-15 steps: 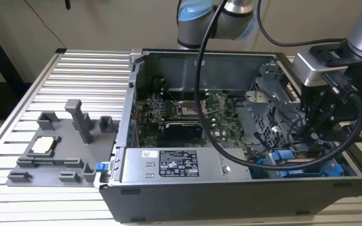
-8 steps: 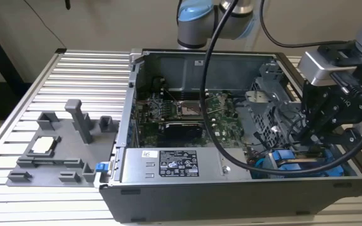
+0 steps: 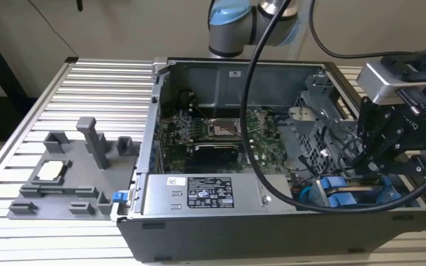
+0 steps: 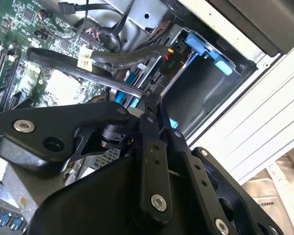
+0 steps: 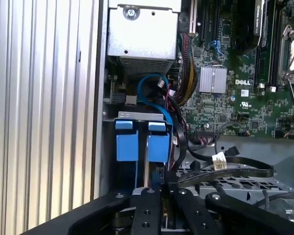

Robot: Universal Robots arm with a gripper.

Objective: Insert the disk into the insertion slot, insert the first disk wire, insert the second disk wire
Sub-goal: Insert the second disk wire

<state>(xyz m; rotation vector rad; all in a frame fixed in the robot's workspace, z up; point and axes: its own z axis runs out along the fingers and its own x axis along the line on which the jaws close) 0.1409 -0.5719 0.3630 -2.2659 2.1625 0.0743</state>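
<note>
Deep inside the computer case (image 3: 221, 233), my claw (image 5: 161, 185) pinches a disk wire (image 5: 225, 174) beside the seated disk (image 5: 142, 142); squaring the plug matters most.

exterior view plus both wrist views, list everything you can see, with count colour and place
computer case: one, dark grey, open, on the slatted table
slatted table: one, silver, under everything
motherboard: one, green, on the case floor
power-supply box: one, grey with white label, along the case's near wall
perforated cage: one, grey, toward the exterior view's right inside the case
disk: blue carrier handles showing, seated in the insertion slot
disk wire: one, black, flat, at the fingers
fixture tray: one, grey, on the exterior view's left
arm: one, grey and blue, behind the case
gripper: one, black, over the disk
</note>
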